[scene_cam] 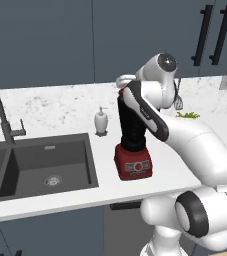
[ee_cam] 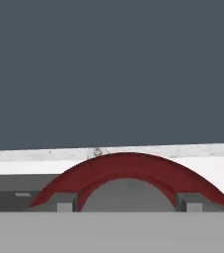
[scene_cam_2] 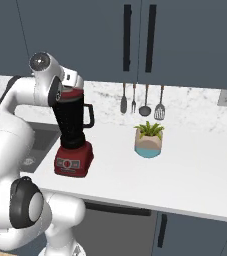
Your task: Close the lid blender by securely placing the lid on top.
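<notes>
Lid (ee_cam: pixel 128 168) looks light, stiff and slick; my jaws grip it by its grey centre cap (ee_cam: pixel 126 195) atop the blender (scene_cam_2: pixel 73 127).

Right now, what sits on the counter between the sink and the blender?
A small white soap dispenser stands between the sink and the blender, seen in the left base view.

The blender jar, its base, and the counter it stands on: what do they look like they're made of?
The blender jar looks like dark, opaque plastic or tinted glass; its matte black wall shows nothing inside. The boxy base looks like glossy red plastic with a light button panel. The counter looks like polished white stone, perhaps marble or quartz. The picture is rendered, so these are guesses.
</notes>
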Robot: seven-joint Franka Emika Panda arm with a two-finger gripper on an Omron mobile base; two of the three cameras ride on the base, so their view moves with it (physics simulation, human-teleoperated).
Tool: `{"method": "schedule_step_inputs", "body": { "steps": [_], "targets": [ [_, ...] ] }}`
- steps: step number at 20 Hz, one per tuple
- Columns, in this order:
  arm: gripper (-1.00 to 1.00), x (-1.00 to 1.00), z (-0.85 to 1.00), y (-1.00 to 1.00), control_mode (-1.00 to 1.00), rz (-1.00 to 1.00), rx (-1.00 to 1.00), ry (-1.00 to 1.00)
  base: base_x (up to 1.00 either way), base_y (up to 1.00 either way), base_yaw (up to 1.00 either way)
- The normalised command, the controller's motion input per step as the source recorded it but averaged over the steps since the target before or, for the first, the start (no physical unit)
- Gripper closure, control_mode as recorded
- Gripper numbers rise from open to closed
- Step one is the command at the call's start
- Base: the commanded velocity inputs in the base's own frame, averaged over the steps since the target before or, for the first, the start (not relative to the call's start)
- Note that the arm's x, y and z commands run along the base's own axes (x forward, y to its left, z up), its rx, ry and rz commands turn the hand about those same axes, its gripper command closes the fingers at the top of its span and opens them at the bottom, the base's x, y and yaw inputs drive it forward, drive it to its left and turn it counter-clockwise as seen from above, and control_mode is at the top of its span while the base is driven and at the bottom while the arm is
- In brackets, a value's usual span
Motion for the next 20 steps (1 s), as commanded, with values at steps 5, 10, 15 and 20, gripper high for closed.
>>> {"method": "schedule_step_inputs", "body": {
  "steps": [5, 10, 15, 20],
  "targets": [
    [1.00, 0.22, 0.00, 0.00, -1.00, 0.00, 0.00, -0.01, 0.00, 0.00, 0.00],
    [1.00, 0.05, 0.00, 0.00, -1.00, 0.00, 0.00, -0.03, 0.00, 0.00, 0.00],
    [1.00, 0.05, -0.01, 0.04, -1.00, 0.00, 0.00, -0.04, 0.00, 0.00, 0.00],
    [1.00, 0.00, -0.10, 0.05, -1.00, 0.00, 0.00, -0.09, 0.00, 0.00, 0.00]
  ]
}}
